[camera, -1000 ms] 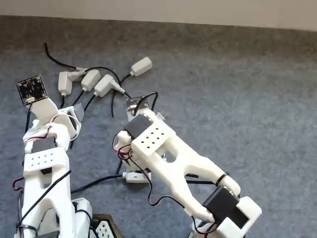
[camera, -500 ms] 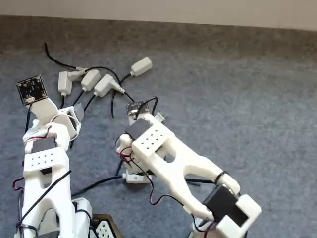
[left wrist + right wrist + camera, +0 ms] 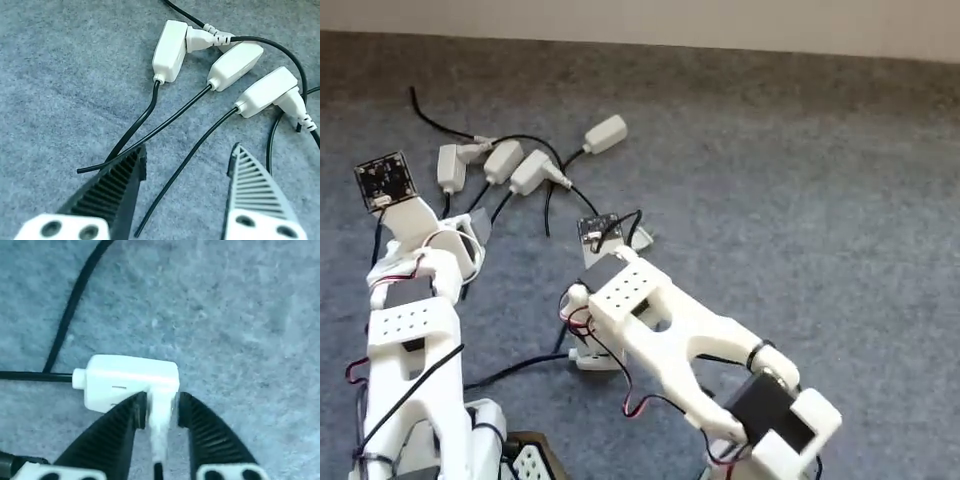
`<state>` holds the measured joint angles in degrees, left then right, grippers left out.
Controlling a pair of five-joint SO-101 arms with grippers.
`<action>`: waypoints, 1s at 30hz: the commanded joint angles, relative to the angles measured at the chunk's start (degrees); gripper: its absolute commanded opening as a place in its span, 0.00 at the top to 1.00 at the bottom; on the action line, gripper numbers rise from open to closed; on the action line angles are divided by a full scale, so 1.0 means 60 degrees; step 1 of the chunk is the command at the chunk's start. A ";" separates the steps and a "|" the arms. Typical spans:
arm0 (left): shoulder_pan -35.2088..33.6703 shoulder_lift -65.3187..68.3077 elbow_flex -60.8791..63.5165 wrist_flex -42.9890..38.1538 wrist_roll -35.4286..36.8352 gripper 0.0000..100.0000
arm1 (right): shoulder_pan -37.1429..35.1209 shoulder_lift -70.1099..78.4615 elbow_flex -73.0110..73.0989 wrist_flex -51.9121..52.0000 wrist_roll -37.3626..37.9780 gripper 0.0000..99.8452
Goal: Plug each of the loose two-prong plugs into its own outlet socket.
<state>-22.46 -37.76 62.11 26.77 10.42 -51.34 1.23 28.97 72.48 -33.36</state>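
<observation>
On a grey carpeted tabletop, the right gripper has its black ribbed fingers opening around a white two-prong plug. The plug's head butts against the long side of a white rectangular plastic outlet socket that trails a thin black cable; whether the prongs are fully seated cannot be told. The left gripper hovers with its fingers spread wide and holds nothing, facing a row of three more white sockets. The first socket and the third socket each have a white angled plug at one end, and the middle socket lies between them. A lone white socket lies near the row.
</observation>
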 commanded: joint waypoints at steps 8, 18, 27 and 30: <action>0.0974 -0.0007 -0.0930 0.1377 -0.0777 0.73 | 0.0491 0.0198 -0.4989 0.4755 0.3253 0.64; 0.2571 -0.0007 -0.2190 0.4278 -0.3985 0.73 | 0.3905 -0.2674 -0.7011 0.4725 0.5333 0.64; 0.3875 0.0051 -0.5150 0.9084 -0.8220 0.73 | 0.7802 -0.5707 0.1150 -0.0183 0.6286 0.77; 0.4095 0.0784 -0.5106 0.9143 -0.8791 0.73 | 0.8022 -0.6703 0.4256 -0.2088 0.6344 0.79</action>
<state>0.04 -37.14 34.07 79.52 -37.58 -4.92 -32.26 35.47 71.69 3.82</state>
